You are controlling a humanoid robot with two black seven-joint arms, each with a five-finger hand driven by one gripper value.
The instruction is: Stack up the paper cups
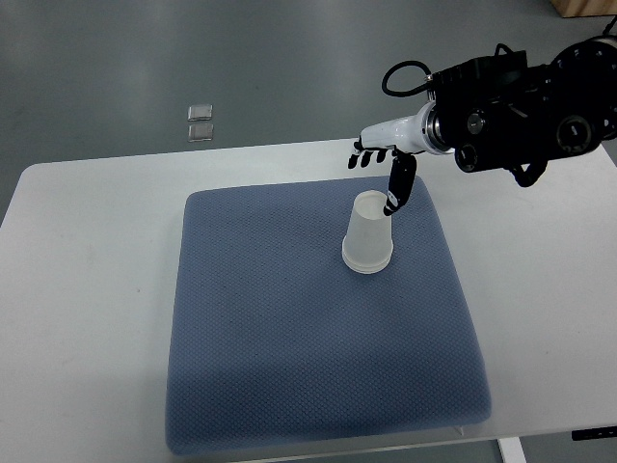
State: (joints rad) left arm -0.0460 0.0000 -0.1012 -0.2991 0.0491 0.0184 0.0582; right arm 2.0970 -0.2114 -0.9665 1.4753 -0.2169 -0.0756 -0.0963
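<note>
A white paper cup [367, 233] stands upside down on the blue mat [289, 328], right of the middle toward the far side. It may be more than one cup nested; I cannot tell. My right hand [384, 166] hovers just above and behind it, coming in from the right edge on a black arm [521, 116]. Its fingers are spread and hold nothing; the thumb [399, 188] points down next to the cup's upper rim. No left arm shows.
The mat lies on a white table [87, 289]. Two small clear squares [201, 122] lie on the grey floor beyond the table's far edge. A wooden corner [588, 8] shows at the top right.
</note>
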